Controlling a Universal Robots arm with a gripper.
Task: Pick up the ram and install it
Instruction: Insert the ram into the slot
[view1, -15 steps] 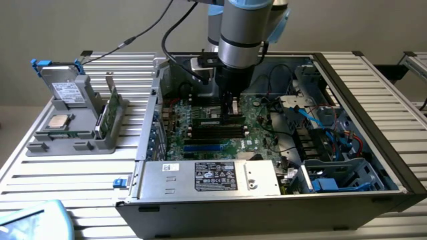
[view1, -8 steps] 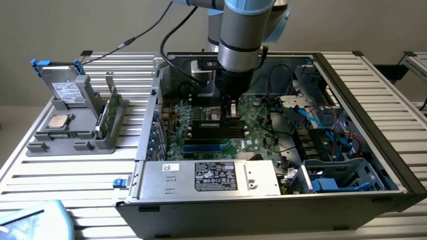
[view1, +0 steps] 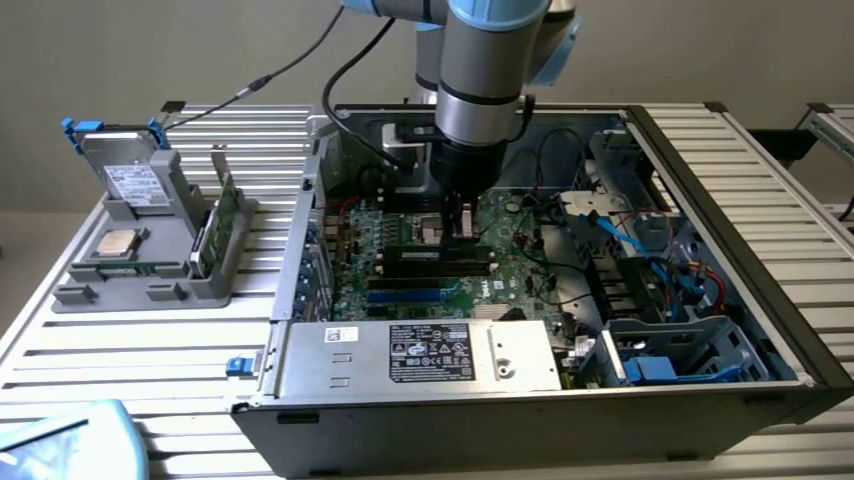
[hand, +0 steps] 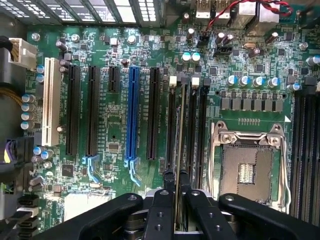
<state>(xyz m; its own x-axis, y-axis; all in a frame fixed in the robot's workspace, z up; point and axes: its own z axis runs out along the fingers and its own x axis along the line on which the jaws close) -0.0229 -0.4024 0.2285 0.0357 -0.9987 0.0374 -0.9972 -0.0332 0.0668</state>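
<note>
In the wrist view the ram (hand: 180, 130) shows edge-on as a thin dark strip. It runs lengthwise over the black memory slots (hand: 193, 125) with white latches, beside the open processor socket (hand: 247, 167). My gripper (hand: 176, 176) is shut on the ram's near end, one black finger on each face. Whether the ram sits in a slot or hovers just above it, I cannot tell. In the exterior view the gripper (view1: 461, 228) points straight down inside the open computer case, over the middle of the green motherboard (view1: 521, 270).
The case walls (view1: 787, 330) surround the board. A silver power supply (view1: 427, 355) lies at the front, with blue and red cables (view1: 661, 255) on the exterior view's right. A grey holder (view1: 147, 265) on the left carries a green card (view1: 220, 225), a processor chip (view1: 118, 243) and a drive (view1: 134, 182).
</note>
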